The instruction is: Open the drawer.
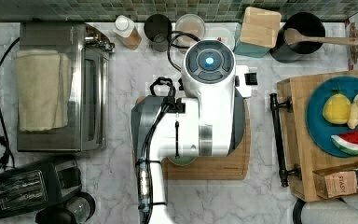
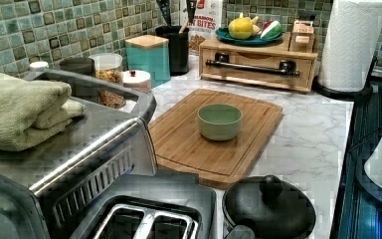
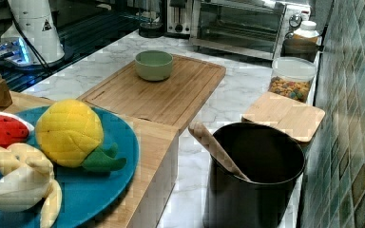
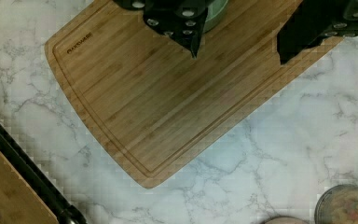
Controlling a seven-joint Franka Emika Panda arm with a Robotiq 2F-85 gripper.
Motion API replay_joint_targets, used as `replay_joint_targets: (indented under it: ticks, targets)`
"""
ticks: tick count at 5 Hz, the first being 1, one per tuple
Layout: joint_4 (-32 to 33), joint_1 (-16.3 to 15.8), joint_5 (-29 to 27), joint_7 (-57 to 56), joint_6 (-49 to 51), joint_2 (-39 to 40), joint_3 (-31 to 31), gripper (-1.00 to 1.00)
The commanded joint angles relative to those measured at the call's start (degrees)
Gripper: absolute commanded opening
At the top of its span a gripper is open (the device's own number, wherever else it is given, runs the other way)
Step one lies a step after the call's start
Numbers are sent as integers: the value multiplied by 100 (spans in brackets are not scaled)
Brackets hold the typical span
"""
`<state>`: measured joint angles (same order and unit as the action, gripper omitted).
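The arm (image 1: 186,116) is hanging over the middle of the top view, covering most of the board (image 1: 223,163) on the marble tabletop (image 1: 121,186). In the wrist view the black fingers (image 4: 193,44) are standing spread apart with nothing between them — the gripper (image 4: 237,53) is hovering above the board, near its edge. The drawer (image 2: 258,67) is sitting closed in the upper middle of the left view, its black handle (image 2: 251,67) running across the front; in the top view it is lying at the right edge of the frame, well apart from the arm, with the handle facing the board. A blue plate (image 1: 317,116) of toy fruit is resting on top of the drawer unit, a small box beside it. A green bowl (image 2: 220,121) is sitting on the board in the middle of the left view. A toaster oven (image 1: 60,86) with a folded towel on it is occupying the top view's left — a toaster (image 1: 28,186) is standing below it in the frame.
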<state>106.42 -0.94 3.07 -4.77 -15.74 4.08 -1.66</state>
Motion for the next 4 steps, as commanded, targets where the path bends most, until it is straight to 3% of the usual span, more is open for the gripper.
replay_joint_targets:
  ticks: [1,3,4]
  targets:
    - [5,0,9,-1,0,0,-2,100]
    - [501,183,454,-2275,87,-293,-85,100]
    - [1379,373,684,-3650,-786,-824,-286,100]
